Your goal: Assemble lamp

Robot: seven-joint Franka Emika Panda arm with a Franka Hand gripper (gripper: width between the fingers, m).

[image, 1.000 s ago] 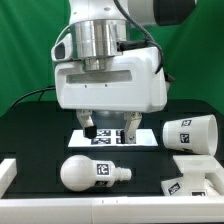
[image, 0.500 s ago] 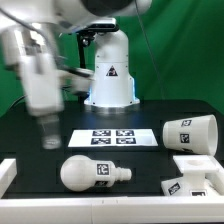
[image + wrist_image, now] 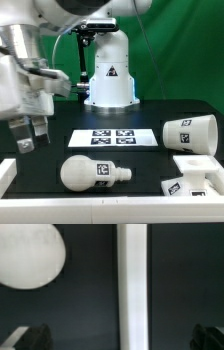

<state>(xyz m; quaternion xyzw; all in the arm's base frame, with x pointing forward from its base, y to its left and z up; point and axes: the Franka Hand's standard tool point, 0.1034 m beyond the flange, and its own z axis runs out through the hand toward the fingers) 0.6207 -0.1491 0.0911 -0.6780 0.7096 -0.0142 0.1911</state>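
The round white bulb point(image 3: 90, 172) lies on its side on the black table, neck toward the exterior view's right. The tapered shade point(image 3: 190, 132) lies on its side at the right. The boxy base point(image 3: 200, 174) sits in front of it. My gripper point(image 3: 31, 136) hangs at the exterior view's left, above the table and up-left of the bulb, touching nothing. It is open and empty. In the wrist view the bulb point(image 3: 28, 255) is a blurred white oval. My dark fingertips point(image 3: 36, 337) stand wide apart, so my gripper point(image 3: 122, 337) holds nothing.
The marker board point(image 3: 112, 137) lies flat at the table's middle. A white rail point(image 3: 6, 172) borders the table at the left and front; it crosses the wrist view point(image 3: 132, 286) between my fingers. The arm's white pedestal point(image 3: 108, 75) stands behind.
The arm has swung from over the marker board to the exterior view's left. In the last half second the gripper turned and shifted slightly there. The lamp parts have not moved.
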